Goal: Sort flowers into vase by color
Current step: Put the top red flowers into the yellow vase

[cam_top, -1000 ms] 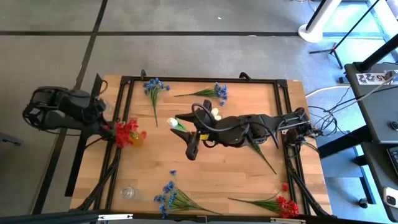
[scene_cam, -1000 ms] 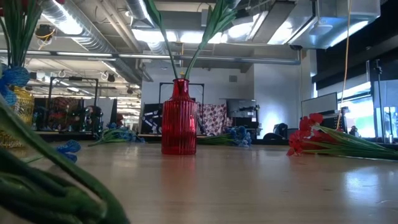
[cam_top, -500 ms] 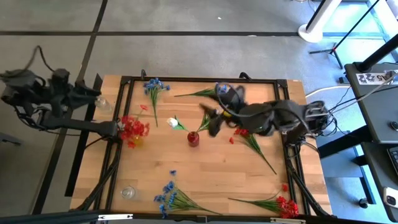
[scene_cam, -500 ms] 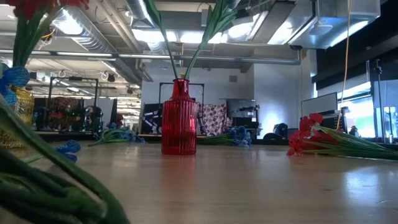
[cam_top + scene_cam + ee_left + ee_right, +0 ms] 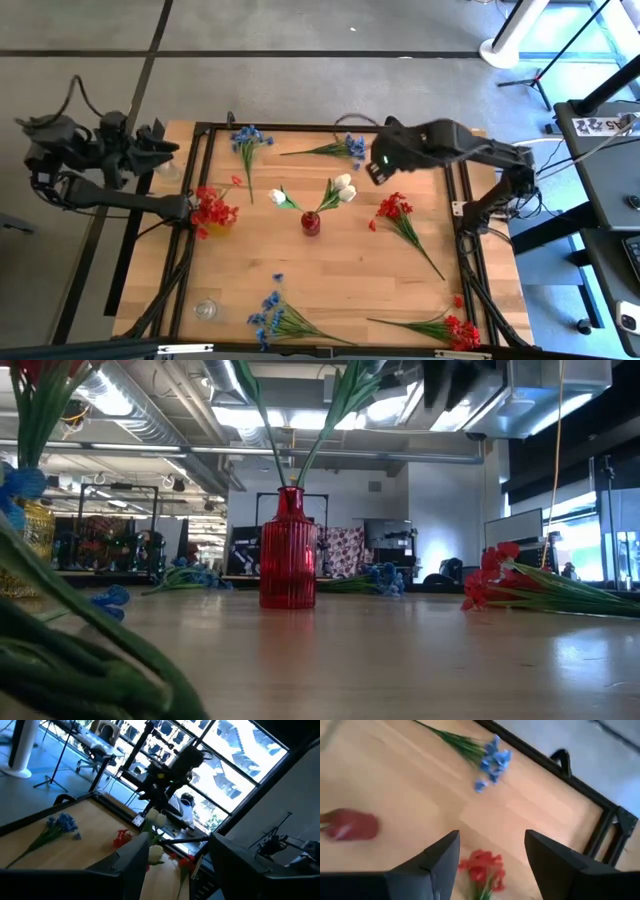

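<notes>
Your white tulips (image 5: 344, 187) sit in red vase (image 5: 311, 222); blue sprigs (image 5: 270, 318) at 6 o'clock, red sprigs (image 5: 396, 209) at 3 still loose; right gripper (image 5: 377, 170) and left gripper (image 5: 150, 152) part open, empty.

A robotics lab in an open industrial hall: exposed silver ventilation ducts (image 5: 150, 420) and pipes run beneath a bare ceiling lit by strip lights, above racks of equipment (image 5: 110, 540) along the far wall. A wooden desk (image 5: 330, 275) edged by a black metal frame (image 5: 330, 128) stands on a smooth grey concrete floor, cables (image 5: 520, 185) trailing off one side. Tripod stands (image 5: 540, 70) and a neighbouring workstation (image 5: 600, 200) crowd nearby, and tall gridded windows (image 5: 240, 755) close the hall
</notes>
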